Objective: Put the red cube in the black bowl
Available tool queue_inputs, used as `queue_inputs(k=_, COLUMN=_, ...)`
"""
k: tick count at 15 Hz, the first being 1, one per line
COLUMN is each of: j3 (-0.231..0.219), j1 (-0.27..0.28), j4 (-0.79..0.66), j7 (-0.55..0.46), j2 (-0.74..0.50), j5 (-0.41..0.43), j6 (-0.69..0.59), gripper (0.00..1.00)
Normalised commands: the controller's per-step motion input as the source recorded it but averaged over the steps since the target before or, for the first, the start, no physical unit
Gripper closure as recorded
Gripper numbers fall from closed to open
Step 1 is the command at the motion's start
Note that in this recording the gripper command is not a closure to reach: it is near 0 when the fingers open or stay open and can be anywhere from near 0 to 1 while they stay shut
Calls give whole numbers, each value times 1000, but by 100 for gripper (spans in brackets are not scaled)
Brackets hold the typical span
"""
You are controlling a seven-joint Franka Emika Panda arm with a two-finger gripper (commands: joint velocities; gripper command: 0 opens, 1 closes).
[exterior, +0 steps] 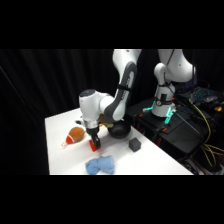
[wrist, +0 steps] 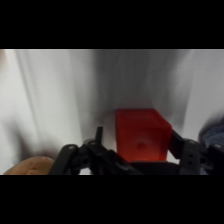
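Observation:
The red cube point(exterior: 94, 146) rests on the white table point(exterior: 60, 125), left of centre. My gripper point(exterior: 95, 141) has come straight down over it. In the wrist view the red cube point(wrist: 141, 136) fills the space between my two black fingers. The gripper point(wrist: 136, 139) stands open around it: a gap of white table shows beside the left finger point(wrist: 98, 138), while the right finger point(wrist: 176, 143) is against the cube's edge. The black bowl point(exterior: 120, 131) sits just behind and to the right of the cube, partly hidden by the arm.
A dark grey cube point(exterior: 135, 145) lies right of the bowl. An orange-brown round object point(exterior: 76, 134) sits left of the gripper, and its edge point(wrist: 35, 165) shows in the wrist view. A crumpled blue cloth point(exterior: 100, 165) lies near the front edge.

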Motion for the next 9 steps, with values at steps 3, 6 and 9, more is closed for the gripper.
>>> queue_inputs(k=3, j3=-12, j1=30, j4=97, j7=42, j2=-14, j5=-2, j6=-81, gripper=100)
queue_inputs(k=6, j3=-29, j1=39, j4=56, j7=79, j2=-190, j5=11, j6=-341, gripper=100)
queue_inputs(k=9, j3=-52, j1=89, j4=-202, j7=121, j2=-551, j5=-26, j6=-444, gripper=100)
